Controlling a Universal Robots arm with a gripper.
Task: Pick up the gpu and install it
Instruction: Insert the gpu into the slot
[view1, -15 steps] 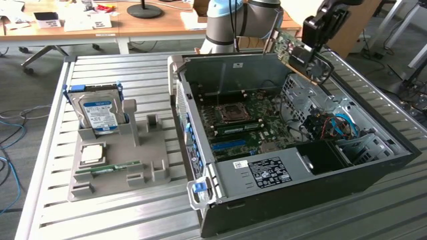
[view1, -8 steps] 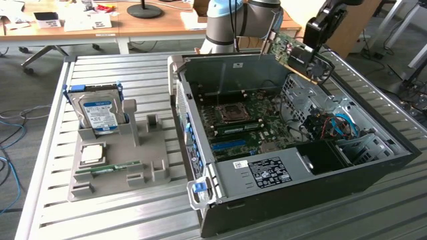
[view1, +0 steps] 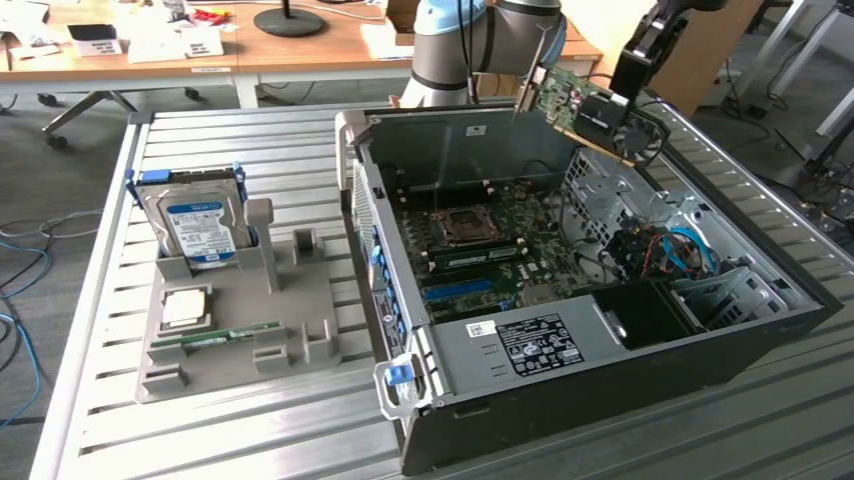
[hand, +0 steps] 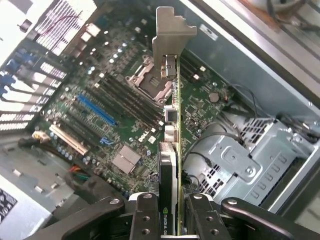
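- The slatted metal desk (view1: 200, 440) fills most of the exterior view and carries the computer case and the grey holder.
- The open computer case (view1: 747, 350) lies on its side in the right half of the exterior view, with its interior facing up.
- The robot arm (view1: 454, 50) stands at the top centre of that view, behind the case.
- The motherboard (view1: 494, 250) lies flat on the case floor. The wrist view shows its long blue slot (hand: 96, 109) with nothing in it.
- A grey holder (view1: 307, 310) sits at the exterior view's left, well apart from the case.
- A hard drive (view1: 198, 228) with a blue label stands upright at the holder's upper end.
- The gpu (view1: 594, 112) hangs tilted in the upper right of the exterior view, above the case's far corner and clear of the motherboard. In the wrist view it is edge-on, with its metal bracket (hand: 169, 45) at the end away from the jaws.
- The jaws are clamped on the gpu, one pad on each face of the card.
- A green memory stick (view1: 214, 340) lies low in the holder, beside a square processor chip (view1: 183, 308).
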